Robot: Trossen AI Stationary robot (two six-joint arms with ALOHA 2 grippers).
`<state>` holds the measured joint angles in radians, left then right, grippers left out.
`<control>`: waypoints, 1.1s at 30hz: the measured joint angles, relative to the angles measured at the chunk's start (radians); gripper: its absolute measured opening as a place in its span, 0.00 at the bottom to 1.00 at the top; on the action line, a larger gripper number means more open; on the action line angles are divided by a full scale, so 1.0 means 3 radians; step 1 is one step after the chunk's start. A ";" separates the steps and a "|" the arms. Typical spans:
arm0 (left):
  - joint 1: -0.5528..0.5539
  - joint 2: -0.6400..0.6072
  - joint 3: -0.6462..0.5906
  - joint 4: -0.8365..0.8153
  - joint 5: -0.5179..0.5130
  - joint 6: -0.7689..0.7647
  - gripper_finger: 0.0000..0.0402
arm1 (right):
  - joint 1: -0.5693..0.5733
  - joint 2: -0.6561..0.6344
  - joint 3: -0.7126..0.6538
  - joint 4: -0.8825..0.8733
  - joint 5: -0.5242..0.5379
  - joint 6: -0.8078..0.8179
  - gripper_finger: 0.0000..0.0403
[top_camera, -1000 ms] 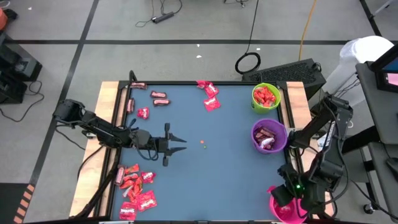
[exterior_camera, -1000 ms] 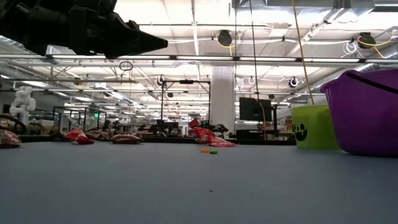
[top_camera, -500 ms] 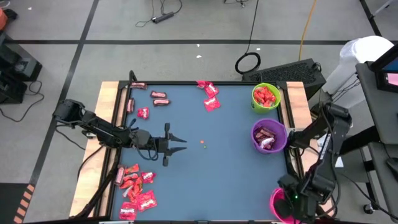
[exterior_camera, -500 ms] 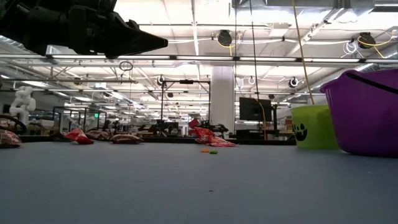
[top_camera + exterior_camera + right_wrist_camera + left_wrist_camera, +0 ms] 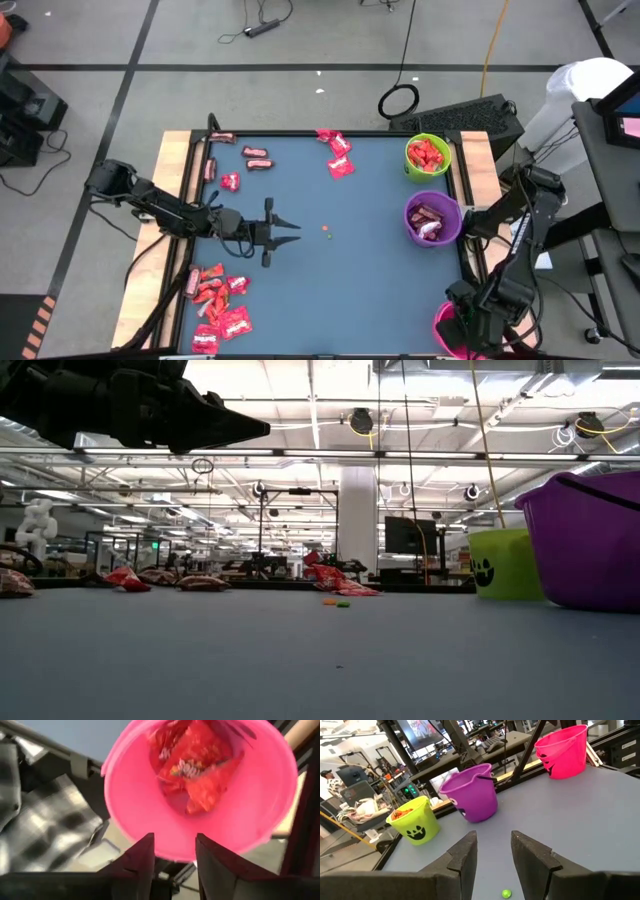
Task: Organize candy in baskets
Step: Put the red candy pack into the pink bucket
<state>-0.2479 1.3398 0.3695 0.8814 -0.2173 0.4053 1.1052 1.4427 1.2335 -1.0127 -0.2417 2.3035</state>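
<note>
Red wrapped candy lies in a pile (image 5: 215, 302) near the table's near left corner, and more candy sits scattered along the far edge (image 5: 338, 156). The lime green basket (image 5: 428, 155) holds red candy; the purple basket (image 5: 432, 218) holds dark maroon pieces. My left gripper (image 5: 297, 233) hovers open and empty above the table's left-middle, fingers pointing right (image 5: 493, 837). My right gripper (image 5: 175, 840) is open and empty above the pink basket (image 5: 200, 785), which stands at the near right corner and holds red candy (image 5: 192, 770). The right arm hides most of that basket (image 5: 442, 328) in the high view.
Tiny loose green and orange dots (image 5: 326, 232) lie mid-table, just right of my left gripper. A wooden frame (image 5: 175, 200) borders the blue table. The green (image 5: 505, 565) and purple (image 5: 585, 540) baskets stand close together by the right edge. Open blue surface lies between the candy pile and the baskets.
My right arm has shifted a little toward the table's near edge above the pink basket and now covers more of it in the high view. The left arm and the candy have stayed where they were.
</note>
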 joint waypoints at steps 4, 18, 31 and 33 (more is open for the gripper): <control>0.0000 0.0000 0.0000 0.0000 0.0000 -0.0001 0.32 | -0.0059 -0.0200 0.0000 -0.0127 0.0278 -0.0049 0.37; 0.0000 -0.0001 0.0000 0.0024 0.0000 -0.0003 0.32 | -0.0484 -0.0434 0.0000 -0.0569 0.3420 -0.2214 0.37; 0.0120 0.0000 0.0000 -0.0062 -0.0015 -0.0459 0.32 | -0.1239 -0.0410 -0.0260 -0.0441 0.3981 -0.3565 0.61; 0.0151 -0.0001 0.0000 -0.0110 -0.0018 -0.0520 0.32 | -0.1370 -0.0410 -0.0306 -0.0393 0.4075 -0.3750 0.65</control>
<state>-0.2025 1.3396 0.3695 0.8484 -0.2226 0.2495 0.6943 1.3197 1.1418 -1.1306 0.9809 1.1785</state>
